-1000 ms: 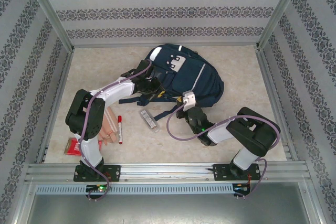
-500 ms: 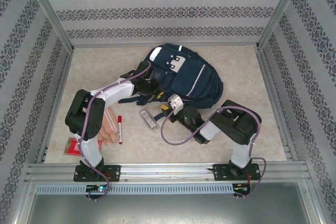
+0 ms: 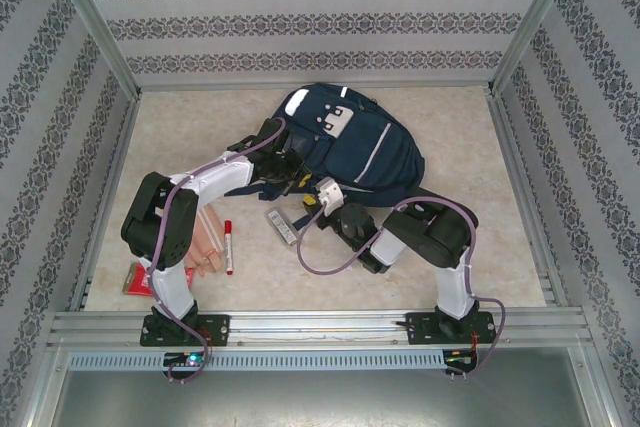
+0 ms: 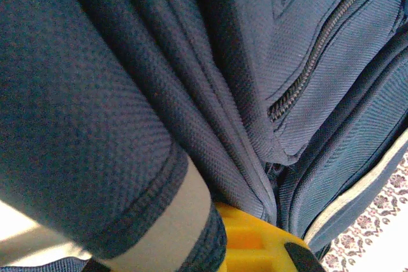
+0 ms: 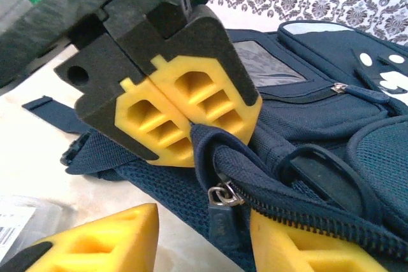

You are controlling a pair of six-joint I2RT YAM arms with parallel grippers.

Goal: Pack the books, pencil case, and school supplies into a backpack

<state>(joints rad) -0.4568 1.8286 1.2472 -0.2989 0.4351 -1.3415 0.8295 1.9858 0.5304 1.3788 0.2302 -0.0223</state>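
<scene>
So, left gripper (image 5: 186, 119): pinched tight on the backpack (image 5: 331, 125) rim, steadying it
right gripper (image 5: 204, 246): half-open, empty, straddling the zipper pull (image 5: 220, 200), probably to unzip

Top view: bright, even, diffuse light. Shadows on the table (image 3: 450, 137) are faint and soft. The rails (image 3: 320, 325) bow slightly near the edges.
Left wrist: backpack (image 4: 127, 93) weave is fairly sharp, with a blown-out pale patch lower left.
Right wrist: the table glares white and the bottom foreground is blurred.
</scene>
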